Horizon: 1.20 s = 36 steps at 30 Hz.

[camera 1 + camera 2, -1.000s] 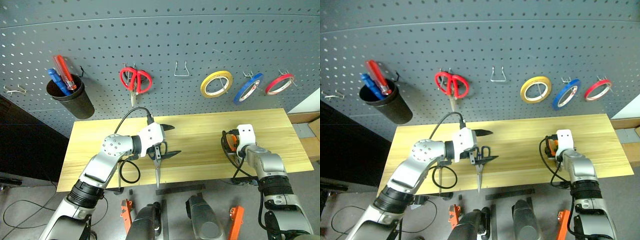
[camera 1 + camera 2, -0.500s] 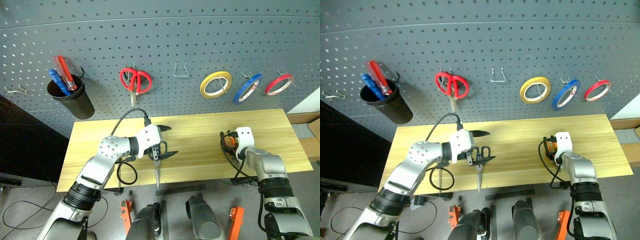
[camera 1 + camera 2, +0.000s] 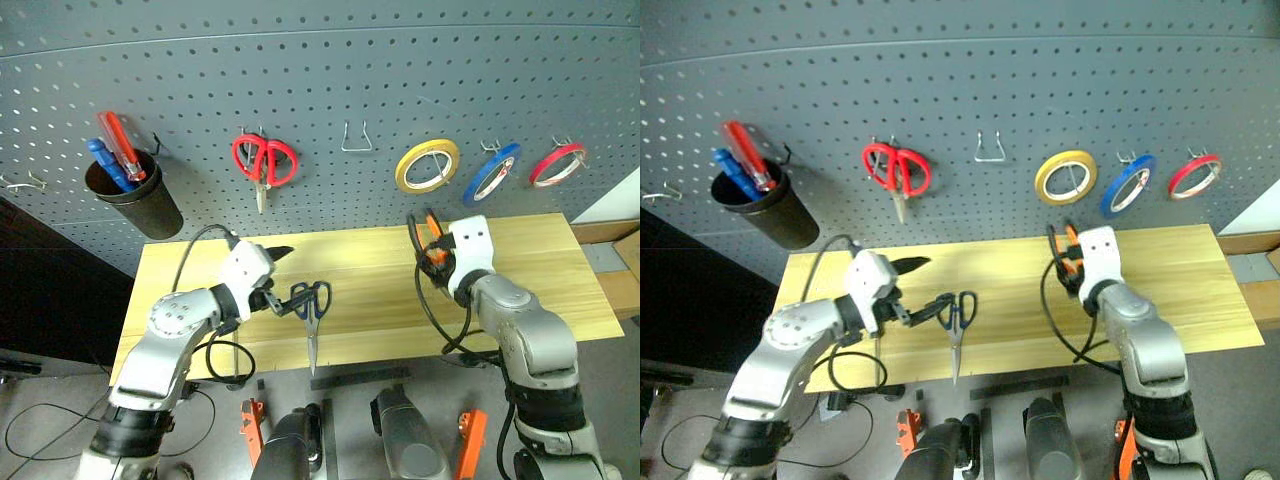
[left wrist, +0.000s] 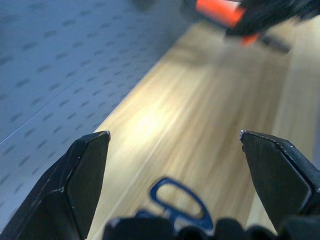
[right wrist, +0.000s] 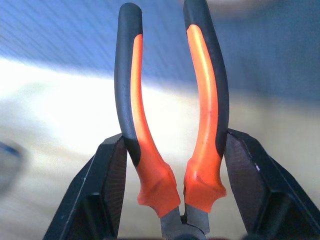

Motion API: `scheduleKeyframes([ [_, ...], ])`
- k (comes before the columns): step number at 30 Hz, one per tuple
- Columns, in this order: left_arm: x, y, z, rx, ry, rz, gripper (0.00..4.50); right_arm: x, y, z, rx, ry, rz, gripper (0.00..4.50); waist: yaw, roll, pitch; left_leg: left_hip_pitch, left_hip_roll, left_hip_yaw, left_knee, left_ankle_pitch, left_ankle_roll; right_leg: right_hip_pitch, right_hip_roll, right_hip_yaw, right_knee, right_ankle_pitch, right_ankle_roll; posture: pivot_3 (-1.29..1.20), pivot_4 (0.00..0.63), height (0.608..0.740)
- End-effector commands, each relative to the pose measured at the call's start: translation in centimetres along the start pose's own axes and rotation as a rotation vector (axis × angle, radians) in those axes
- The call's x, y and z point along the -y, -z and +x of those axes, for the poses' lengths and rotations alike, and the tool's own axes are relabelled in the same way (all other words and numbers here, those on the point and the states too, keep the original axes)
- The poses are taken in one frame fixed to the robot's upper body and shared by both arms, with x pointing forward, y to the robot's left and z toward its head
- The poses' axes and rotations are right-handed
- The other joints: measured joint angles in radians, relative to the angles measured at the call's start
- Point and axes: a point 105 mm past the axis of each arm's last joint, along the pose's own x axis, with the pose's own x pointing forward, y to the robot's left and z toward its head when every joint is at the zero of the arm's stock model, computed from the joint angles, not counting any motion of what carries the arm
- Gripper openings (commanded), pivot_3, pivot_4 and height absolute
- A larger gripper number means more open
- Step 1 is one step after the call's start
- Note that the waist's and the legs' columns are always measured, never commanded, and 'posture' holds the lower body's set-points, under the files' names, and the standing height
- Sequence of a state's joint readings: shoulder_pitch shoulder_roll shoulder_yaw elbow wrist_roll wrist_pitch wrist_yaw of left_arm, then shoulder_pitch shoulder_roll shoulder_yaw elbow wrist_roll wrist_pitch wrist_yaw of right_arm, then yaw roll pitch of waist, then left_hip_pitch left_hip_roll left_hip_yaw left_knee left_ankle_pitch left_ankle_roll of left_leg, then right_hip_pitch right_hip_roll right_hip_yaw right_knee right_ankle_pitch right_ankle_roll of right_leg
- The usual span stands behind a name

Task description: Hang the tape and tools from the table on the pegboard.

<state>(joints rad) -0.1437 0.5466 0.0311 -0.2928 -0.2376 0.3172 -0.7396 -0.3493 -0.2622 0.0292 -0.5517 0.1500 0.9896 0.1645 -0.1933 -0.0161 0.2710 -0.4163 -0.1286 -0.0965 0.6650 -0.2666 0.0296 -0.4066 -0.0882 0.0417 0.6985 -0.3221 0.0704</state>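
My right claw (image 5: 170, 195) is clamped on the orange-and-black-handled pliers (image 3: 428, 238), right of centre above the pale wooden bench (image 3: 370, 262). My left claw (image 3: 283, 277) gapes beside the blue-handled scissors (image 3: 311, 304), lower centre.

The two head views look forward and down from above the table (image 3: 560, 260), facing the pegboard (image 3: 320, 70); both take in the same tabletop and wall, slightly offset sideways. The left wrist view sits low and close over the wood, looking between its fingers (image 4: 80, 185) along the table toward the pegboard. The right wrist view looks very close along the pliers (image 5: 172, 115) toward the wall.
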Motion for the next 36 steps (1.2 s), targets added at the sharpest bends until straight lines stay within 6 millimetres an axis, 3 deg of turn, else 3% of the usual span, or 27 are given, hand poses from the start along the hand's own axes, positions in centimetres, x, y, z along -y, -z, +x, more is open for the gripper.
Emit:
scheduleKeyframes([
  [1,-0.8,-1.2,-1.1,0.048,-0.1,-0.04,4.5,-3.0,-6.1,-1.2,0.245,-0.079,-0.053,2.37,0.004,0.0,0.0,0.0,0.0,0.0,0.0,0.0,0.0,0.0,0.0,0.0,0.0,0.0,-0.001,-0.23,0.267,0.74],
  [4,-2.3,-2.0,-1.1,0.092,-0.205,-0.063,4.5,-3.7,-11.4,-0.7,0.436,-0.089,-0.054,2.37,0.005,0.0,0.0,0.0,0.0,0.001,0.001,0.001,-0.001,0.0,0.0,0.0,0.0,0.003,-0.002,-0.22,0.263,0.74],
  [7,-3.3,-2.9,-1.1,0.135,-0.289,-0.047,4.5,-4.1,-14.9,0.1,0.556,-0.096,-0.042,2.37,0.007,-0.002,-0.001,0.0,0.0,0.0,0.001,0.003,-0.004,-0.001,0.0,-0.002,0.0,0.006,-0.003,-0.21,0.258,0.74],
  [12,-4.0,-4.0,-1.6,0.172,-0.383,-0.014,4.5,-5.4,-18.9,1.9,0.691,-0.124,-0.006,2.37,0.004,-0.004,-0.003,0.001,0.001,-0.001,0.001,0.004,-0.005,-0.001,0.001,-0.004,0.001,0.007,-0.003,-0.18,0.247,0.74],
  [16,-3.7,-4.4,-1.6,0.182,-0.394,-0.013,4.5,-6.5,-20.9,3.3,0.77,-0.136,-0.016,2.37,0.0,-0.004,-0.003,0.0,0.001,0.0,-0.001,0.004,-0.005,-0.004,0.0,-0.004,0.001,0.007,-0.003,-0.16,0.241,0.74],
  [22,-2.8,-5.2,-1.2,0.207,-0.384,-0.013,4.5,-6.8,-22.3,4.9,0.848,-0.114,-0.037,2.37,-0.001,-0.004,-0.003,0.0,0.001,0.0,-0.002,0.004,-0.005,-0.005,0.0,-0.005,0.001,0.007,-0.003,-0.12,0.23,0.74],
  [25,-2.5,-5.2,-1.1,0.206,-0.375,-0.012,4.5,-7.0,-22.1,5.9,0.849,-0.105,-0.037,2.37,-0.002,-0.004,-0.003,0.001,0.001,0.002,0.001,0.005,-0.006,-0.005,0.0,-0.004,0.003,0.008,-0.006,-0.12,0.227,0.74],
  [36,-2.9,-5.1,-0.8,0.204,-0.371,-0.002,4.5,-5.5,-15.9,8.3,0.729,-0.041,-0.108,2.37,0.028,-0.005,-0.003,0.0,0.003,0.001,0.005,0.012,-0.012,-0.012,0.002,-0.004,0.018,0.011,-0.01,-0.12,0.225,0.74],
])
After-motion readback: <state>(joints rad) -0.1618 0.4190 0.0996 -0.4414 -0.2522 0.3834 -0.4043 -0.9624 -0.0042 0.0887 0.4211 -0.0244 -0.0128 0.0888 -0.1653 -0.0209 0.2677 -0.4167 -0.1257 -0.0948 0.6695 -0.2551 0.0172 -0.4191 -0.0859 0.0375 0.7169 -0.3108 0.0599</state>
